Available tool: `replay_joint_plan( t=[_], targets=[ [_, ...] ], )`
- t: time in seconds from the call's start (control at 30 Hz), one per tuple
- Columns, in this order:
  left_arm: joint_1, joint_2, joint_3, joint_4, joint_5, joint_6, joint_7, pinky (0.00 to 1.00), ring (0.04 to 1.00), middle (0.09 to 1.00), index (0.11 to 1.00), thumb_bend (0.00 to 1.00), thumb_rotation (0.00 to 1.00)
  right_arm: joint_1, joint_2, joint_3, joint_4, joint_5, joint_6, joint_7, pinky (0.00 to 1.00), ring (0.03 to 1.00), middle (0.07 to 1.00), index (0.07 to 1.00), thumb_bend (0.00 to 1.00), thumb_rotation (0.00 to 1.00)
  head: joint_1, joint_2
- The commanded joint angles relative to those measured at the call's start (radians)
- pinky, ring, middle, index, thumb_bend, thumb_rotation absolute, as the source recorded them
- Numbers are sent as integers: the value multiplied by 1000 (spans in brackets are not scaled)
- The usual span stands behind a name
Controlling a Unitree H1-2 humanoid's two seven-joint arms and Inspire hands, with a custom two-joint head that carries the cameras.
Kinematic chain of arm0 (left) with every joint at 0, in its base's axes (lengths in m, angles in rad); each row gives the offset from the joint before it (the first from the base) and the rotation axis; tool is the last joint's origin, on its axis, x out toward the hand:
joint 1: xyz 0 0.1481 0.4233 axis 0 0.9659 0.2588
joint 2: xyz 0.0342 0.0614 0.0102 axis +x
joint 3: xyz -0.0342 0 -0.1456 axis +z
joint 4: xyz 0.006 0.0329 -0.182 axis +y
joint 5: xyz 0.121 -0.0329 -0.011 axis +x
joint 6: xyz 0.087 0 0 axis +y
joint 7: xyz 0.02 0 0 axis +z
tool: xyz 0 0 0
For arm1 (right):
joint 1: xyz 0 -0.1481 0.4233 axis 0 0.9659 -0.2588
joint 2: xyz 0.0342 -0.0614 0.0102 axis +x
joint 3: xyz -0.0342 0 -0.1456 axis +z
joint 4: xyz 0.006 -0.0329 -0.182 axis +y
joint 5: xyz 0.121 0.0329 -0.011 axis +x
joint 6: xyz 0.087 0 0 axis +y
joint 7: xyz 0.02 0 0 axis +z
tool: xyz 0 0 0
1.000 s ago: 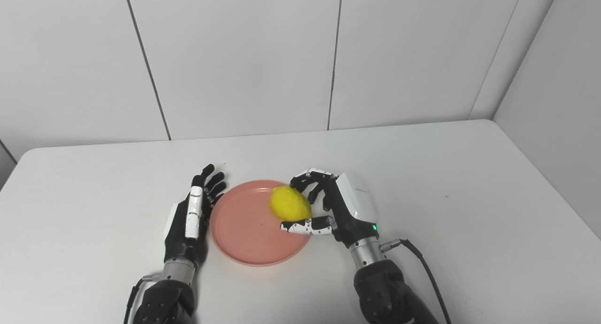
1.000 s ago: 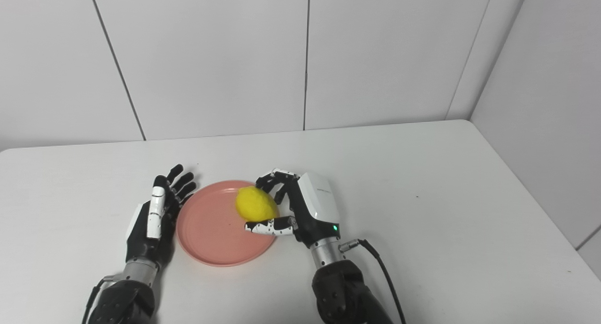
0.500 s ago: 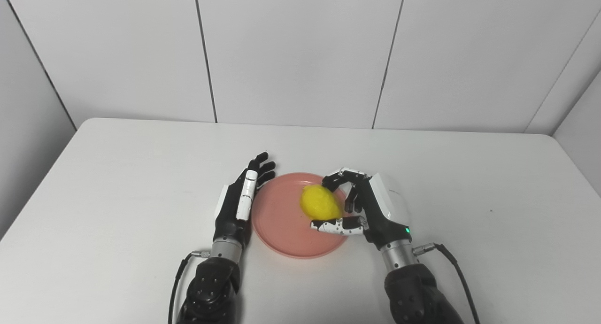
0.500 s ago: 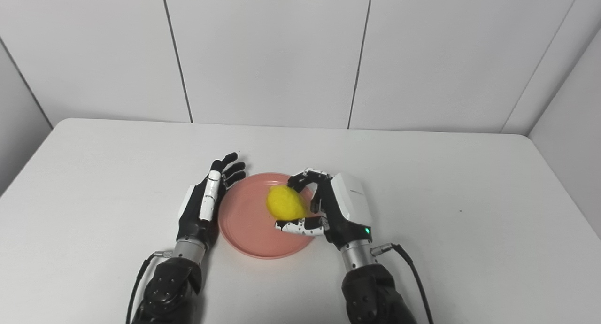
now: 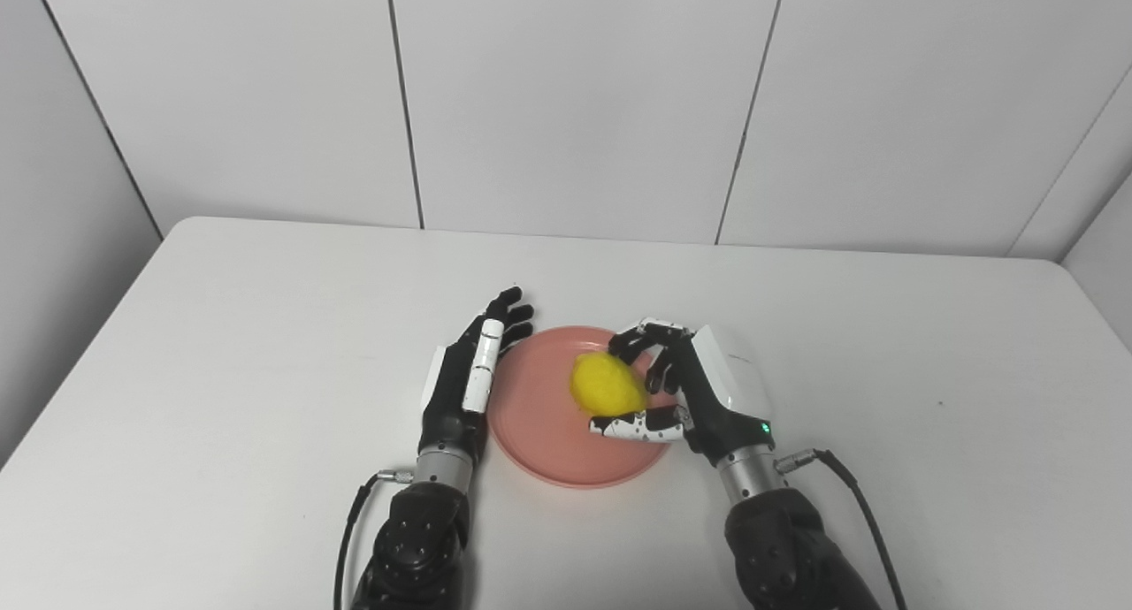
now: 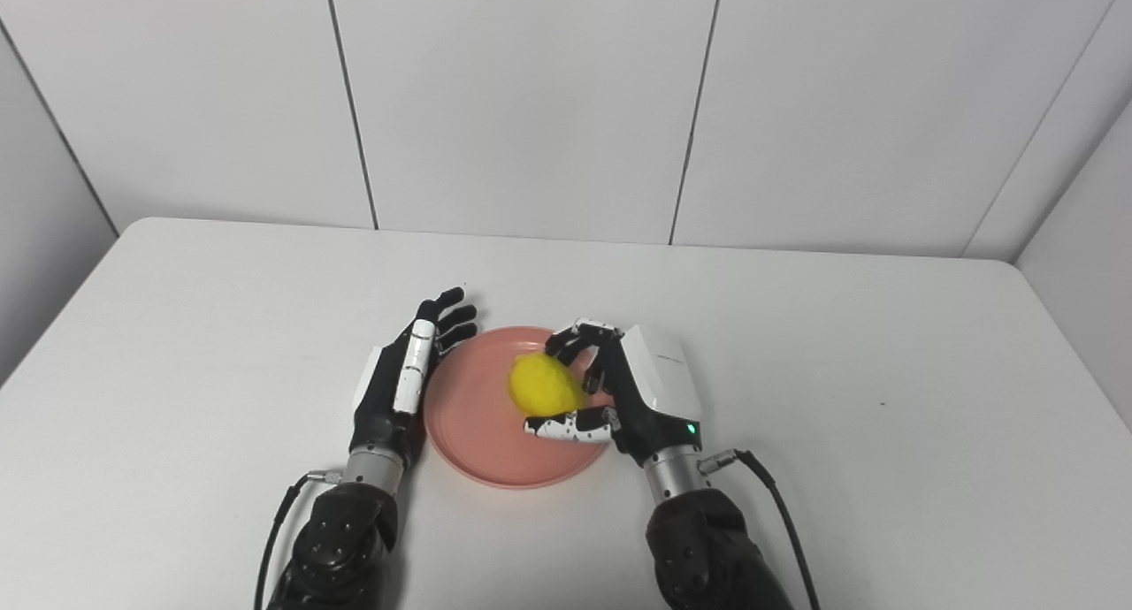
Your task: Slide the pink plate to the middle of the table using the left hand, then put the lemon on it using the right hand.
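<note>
So the pink plate (image 5: 566, 420) sits mid-surface (image 5: 221, 345), lemon (image 5: 606, 385) over its 3 o'clock side, gripped by the right robot hand (image 5: 685, 398). Left robot hand (image 5: 469, 376) rests open, fingers spread, at the plate's 9 o'clock edge.

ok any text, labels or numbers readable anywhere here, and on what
None can be read.
There is a faint grey mark on the white back shell of the right hand, too small and blurred to make out.
The lemon, the pink plate, the left hand, the table and the wall panels show no lettering.
</note>
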Motion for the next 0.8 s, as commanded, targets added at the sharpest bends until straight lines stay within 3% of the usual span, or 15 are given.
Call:
replay_joint_plan(
  t=[0.0, 0.13, 0.4, 0.67, 0.7, 0.77],
  targets=[
    [-16, -6, -6, -12, 9, 0, 6, 806, 825, 827, 824, 601, 1000, -52, 11, -2, -21, 3, -44, -6, 271, 350, 425, 528, 519, 0, 0, -1],
    [-16, -2, -6, -5, 9, -12, 4, 808, 826, 829, 827, 608, 1000, -64, 20, 0, -10, 12, -34, 9, 251, 319, 473, 493, 525, 0, -4, -3],
    [-15, 6, -4, -8, 3, -12, -6, 803, 825, 830, 827, 609, 1000, -82, 26, 24, 46, 3, -47, 9, 199, 250, 472, 488, 527, 0, -30, -3],
    [-15, 9, -5, -11, 1, -7, -11, 809, 831, 836, 834, 613, 1000, -85, 15, 41, 74, -18, -43, 2, 208, 267, 472, 489, 526, 0, -32, 1],
    [-16, 9, -5, -12, 0, -6, -11, 811, 831, 836, 834, 613, 1000, -81, 12, 48, 75, -32, -49, -9, 374, 419, 460, 517, 522, 0, -32, 0],
    [-17, 10, -5, -9, -2, -9, -13, 813, 833, 836, 835, 613, 1000, -73, 7, 63, 82, -65, -62, -40, 459, 490, 466, 522, 522, 0, -32, 0]
  ],
)
